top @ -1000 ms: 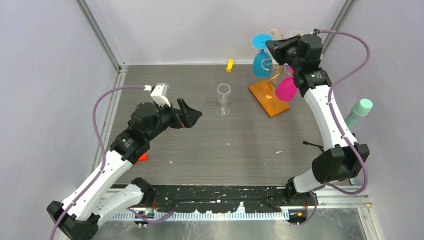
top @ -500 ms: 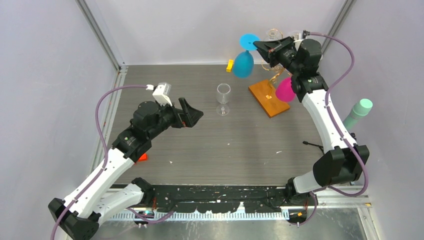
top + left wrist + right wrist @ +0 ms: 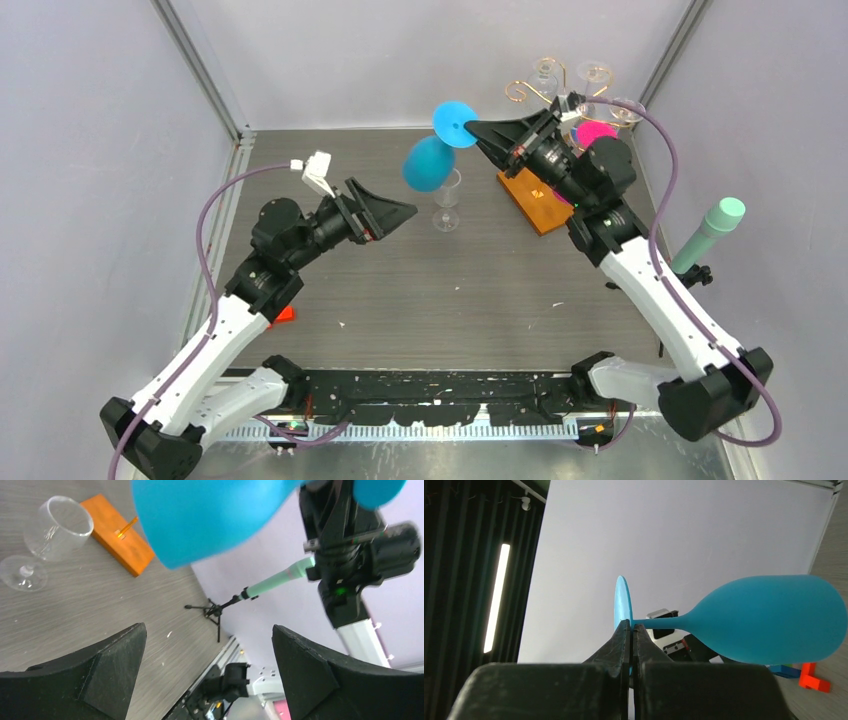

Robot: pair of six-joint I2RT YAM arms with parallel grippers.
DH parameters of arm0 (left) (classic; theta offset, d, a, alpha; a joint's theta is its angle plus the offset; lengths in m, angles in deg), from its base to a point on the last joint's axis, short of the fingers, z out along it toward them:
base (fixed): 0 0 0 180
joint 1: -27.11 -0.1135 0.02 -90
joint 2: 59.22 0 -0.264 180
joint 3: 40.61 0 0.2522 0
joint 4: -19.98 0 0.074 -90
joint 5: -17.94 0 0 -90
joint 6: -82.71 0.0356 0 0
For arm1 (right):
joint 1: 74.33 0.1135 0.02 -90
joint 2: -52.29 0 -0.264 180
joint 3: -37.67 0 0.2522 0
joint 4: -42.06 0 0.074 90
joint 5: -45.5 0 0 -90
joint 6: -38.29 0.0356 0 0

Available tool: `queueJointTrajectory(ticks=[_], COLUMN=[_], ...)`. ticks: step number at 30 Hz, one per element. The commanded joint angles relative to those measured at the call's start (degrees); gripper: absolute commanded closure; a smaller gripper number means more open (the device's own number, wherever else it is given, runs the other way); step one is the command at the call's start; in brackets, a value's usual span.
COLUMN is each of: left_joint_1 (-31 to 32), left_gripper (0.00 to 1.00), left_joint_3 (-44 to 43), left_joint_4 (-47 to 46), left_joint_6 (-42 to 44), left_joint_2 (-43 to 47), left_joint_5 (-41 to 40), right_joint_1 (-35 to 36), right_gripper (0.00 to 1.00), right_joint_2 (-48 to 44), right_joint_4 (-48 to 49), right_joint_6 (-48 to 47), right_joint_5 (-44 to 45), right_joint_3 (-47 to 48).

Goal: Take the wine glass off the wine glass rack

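Top external view: two arms work over a grey table where six wine glasses can be counted: one blue, one pink, four clear. The right claw is clenched on the stem of the blue glass, just below its foot, and holds it in the air clear of the rack, tilted with the bowl lower and toward the left arm. The left claw gapes wide, holding nothing, near the blue bowl. One clear glass stands upright on the table between the claws, left of the rack's orange base. The pink glass and three more clear glasses hang among the rack's gold wire curls. One mint cylinder stands on a small tripod at the right edge.
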Motion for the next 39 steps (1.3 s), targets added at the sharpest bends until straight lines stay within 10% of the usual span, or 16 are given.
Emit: queueJointTrajectory(ticks=[1,28,39], left_joint_1=[-3.26,-5.53,-5.62], left_gripper=[0.00,0.16,0.80], left_joint_3=[2.19,3.69,3.69], left_joint_4=[-13.11,-53.94,-58.27], left_joint_6=[-10.38,-38.68,-37.75], left_joint_2=[0.87,-11.54,-9.80], left_joint_5=[4.74,17.90,17.13], right_joint_1=[0.87,2.14,2.15], right_gripper=[1.00,1.00,1.00], right_joint_2=[-7.19,-12.04,-11.43], right_joint_4=[6.67,20.61,20.59], right_joint_6=[4.98,18.71,22.70], right_joint_5=[4.65,7.38,8.63], right_joint_3=[-4.73,-17.54,-21.26])
